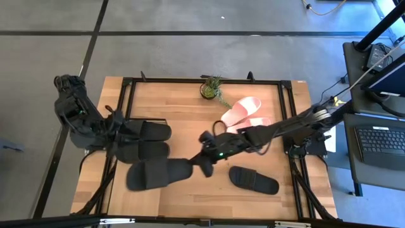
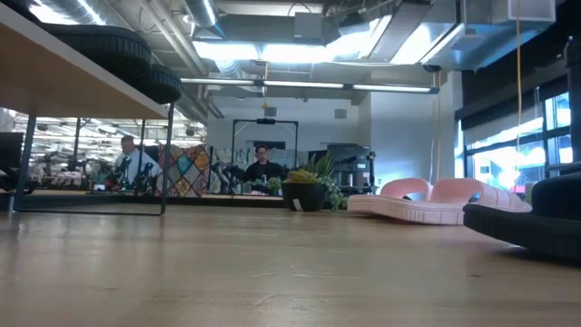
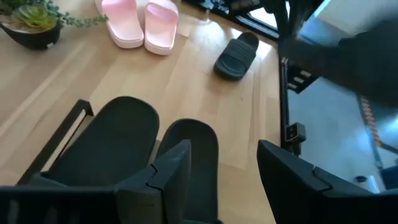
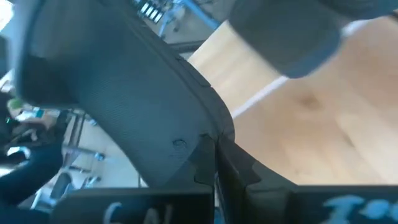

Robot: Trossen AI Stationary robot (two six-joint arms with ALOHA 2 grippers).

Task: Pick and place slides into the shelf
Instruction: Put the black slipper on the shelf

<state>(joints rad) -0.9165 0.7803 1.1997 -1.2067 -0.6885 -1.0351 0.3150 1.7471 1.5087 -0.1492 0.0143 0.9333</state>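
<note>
Two black slides (image 1: 150, 140) lie side by side on the light-wood shelf (image 1: 112, 95) at the table's left, their soles flat on its top (image 2: 73, 86). My left gripper (image 3: 230, 180) hovers open just above them, touching nothing. A third black slide (image 1: 158, 173) hangs in the air over the shelf's right edge, near the front, with my right gripper (image 1: 202, 162) shut on it. A fourth black slide (image 1: 253, 180) lies on the table at the front right. Two pink slides (image 1: 243, 114) lie side by side at the far right. My right gripper pinches the rim (image 4: 198, 144) of the black slide's right-hand end between its two shut fingers. The fingers come from the table's right, slanting slightly down, in line with the slide's length. The slide reaches out leftward from the fingers, lifted clear of the table.
A small potted plant (image 1: 212, 88) stands at the middle of the far edge. A black metal frame (image 1: 291, 114) runs around the tabletop. Bare wood lies between the shelf and the pink slides. People sit in the room beyond the table (image 2: 261, 165).
</note>
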